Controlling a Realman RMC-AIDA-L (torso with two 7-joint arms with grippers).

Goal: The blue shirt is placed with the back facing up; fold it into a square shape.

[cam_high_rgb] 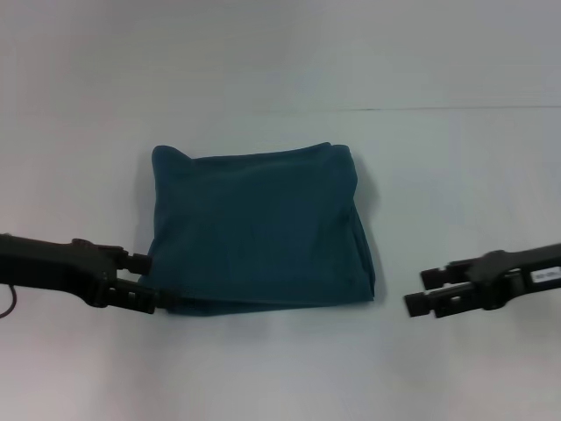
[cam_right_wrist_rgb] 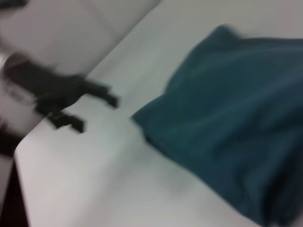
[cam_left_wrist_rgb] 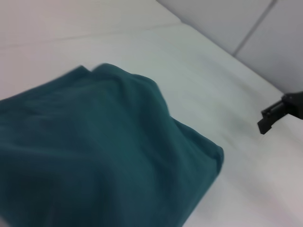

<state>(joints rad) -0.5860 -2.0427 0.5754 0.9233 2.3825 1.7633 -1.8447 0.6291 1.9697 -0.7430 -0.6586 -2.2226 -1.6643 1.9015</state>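
Left gripper (cam_high_rgb: pixel 151 282), black, sits low at the near-left corner of the shirt. Its two fingers stand apart, one above the other in the head view, tips at the cloth edge; whether they touch the fabric cannot be told.

The dark teal-blue soft cotton shirt (cam_high_rgb: pixel 260 230) lies folded into a rough rectangle at the middle of the pale grey-white table (cam_high_rgb: pixel 280 368). Plain side up, no lettering showing. The block is wider than it is deep, its long axis running left to right; its edges run roughly square to the robot, the far-left corner bunched up a little, layered edges showing along the near side.

Right gripper (cam_high_rgb: pixel 422 292), black, hangs to the right of the shirt, clear of the cloth, fingers spread apart and pointing toward it.
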